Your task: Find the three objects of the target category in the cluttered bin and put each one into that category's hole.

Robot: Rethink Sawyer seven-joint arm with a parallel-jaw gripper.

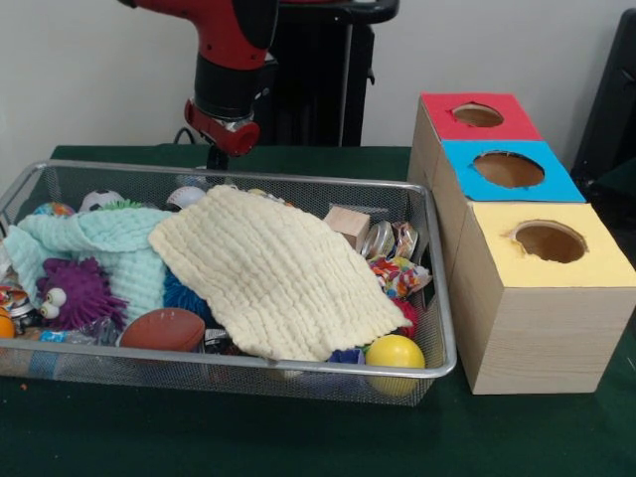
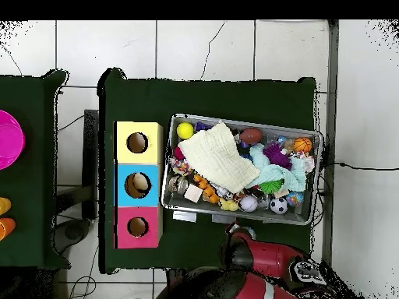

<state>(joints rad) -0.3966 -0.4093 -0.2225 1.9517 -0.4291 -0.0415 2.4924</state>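
A wire mesh bin [image 1: 298, 181] [image 2: 234, 122] holds a pile of toys. A cream yellow cloth [image 1: 273, 273] [image 2: 217, 157] is draped over the middle, with a mint cloth [image 1: 109, 243] [image 2: 274, 171] beside it. Around them lie a purple spiky toy [image 1: 78, 293], a brown football [image 1: 164, 330], a yellow ball [image 1: 395, 353] [image 2: 185, 130], a wooden block [image 1: 348, 225] and a soccer ball [image 1: 101, 200]. My gripper [image 1: 217, 156] [image 2: 234, 231] hangs just outside the bin's robot-side rim, partly hidden behind it. Beside the bin stand the red box [image 1: 437, 111], blue box [image 1: 556, 184] and yellow box [image 1: 497, 258], each with a round hole on top.
The three boxes sit in a row touching the bin's end, on a dark green table [image 1: 298, 437]. An orange basketball [image 2: 302, 145] lies in the bin's far corner. A pink round object [image 2: 8, 140] rests on a separate table to the side.
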